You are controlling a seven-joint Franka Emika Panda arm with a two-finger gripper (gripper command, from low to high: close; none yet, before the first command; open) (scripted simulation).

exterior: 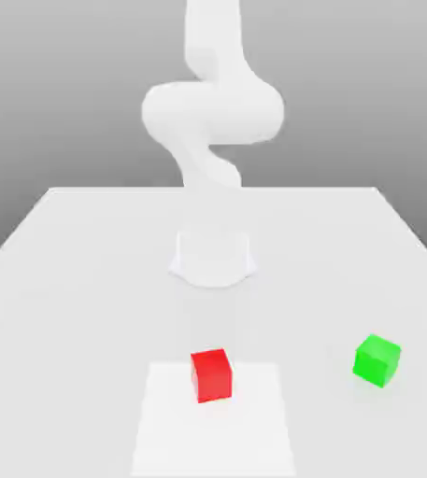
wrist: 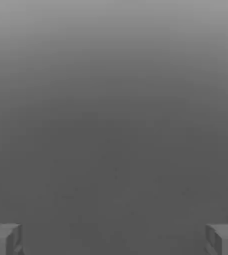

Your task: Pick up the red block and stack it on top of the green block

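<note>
The red block sits on the table near its front edge, about midway along it, on a slightly brighter square patch of the surface. It looks like a small rigid cube with flat matte faces: probably light, stiff and not fragile, and not especially slippery. Two opposite vertical faces offer the obvious hold, taken around mid-height so it stays level for stacking.

Toward the exterior view's right, the green block rests near the table's front right corner, well apart from the red one and turned a little on its base. Nothing lies between the two, and nothing crowds either cube.

In the hand view the end effector has its fingers spread wide, with nothing between them.
</note>
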